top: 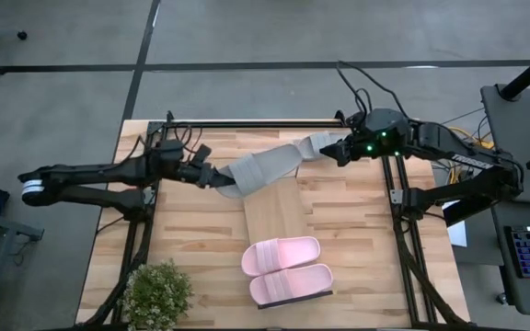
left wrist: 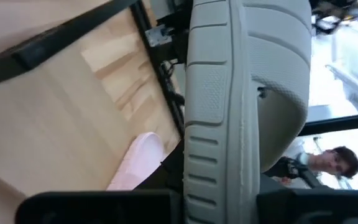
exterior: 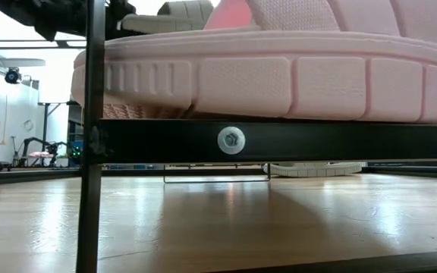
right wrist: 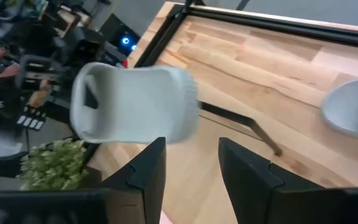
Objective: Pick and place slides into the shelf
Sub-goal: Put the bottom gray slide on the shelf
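Two dark jointed arms, green lights on the right.

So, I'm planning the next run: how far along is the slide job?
About half done. The pink slides already sit side by side on the near end of the shelf. In hand: the left gripper is shut on one grey slide by the shelf's far end. The other grey slide is on the table; it is not gripped. Both grey slides remain to be placed.
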Controlling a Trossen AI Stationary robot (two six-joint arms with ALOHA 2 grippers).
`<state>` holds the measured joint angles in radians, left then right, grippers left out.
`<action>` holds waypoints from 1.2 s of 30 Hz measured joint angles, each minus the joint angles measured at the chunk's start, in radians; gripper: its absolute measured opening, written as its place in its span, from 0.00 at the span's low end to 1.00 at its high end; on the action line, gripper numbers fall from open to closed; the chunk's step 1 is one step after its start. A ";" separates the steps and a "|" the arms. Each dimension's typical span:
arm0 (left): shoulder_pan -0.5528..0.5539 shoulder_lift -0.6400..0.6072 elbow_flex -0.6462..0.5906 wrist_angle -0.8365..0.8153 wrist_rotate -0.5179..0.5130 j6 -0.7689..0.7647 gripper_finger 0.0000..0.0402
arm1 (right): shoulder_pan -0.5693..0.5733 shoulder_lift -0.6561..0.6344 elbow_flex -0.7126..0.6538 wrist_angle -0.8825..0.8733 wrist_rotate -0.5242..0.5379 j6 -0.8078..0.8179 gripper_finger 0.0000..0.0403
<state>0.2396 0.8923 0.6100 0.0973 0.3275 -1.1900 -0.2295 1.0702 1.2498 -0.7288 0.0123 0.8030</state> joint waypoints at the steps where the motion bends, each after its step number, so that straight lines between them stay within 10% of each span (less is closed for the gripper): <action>1: -0.008 -0.006 -0.003 0.007 -0.014 -0.005 0.05 | 0.000 0.000 -0.005 0.000 0.005 0.000 0.34; 36: -0.283 0.207 -0.046 0.178 -0.179 -0.087 0.05 | 0.053 0.000 -0.070 0.093 0.038 0.016 0.32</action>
<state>-0.0436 1.0991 0.5640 0.2749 0.1484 -1.2774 -0.1763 1.0700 1.1794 -0.6357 0.0498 0.8192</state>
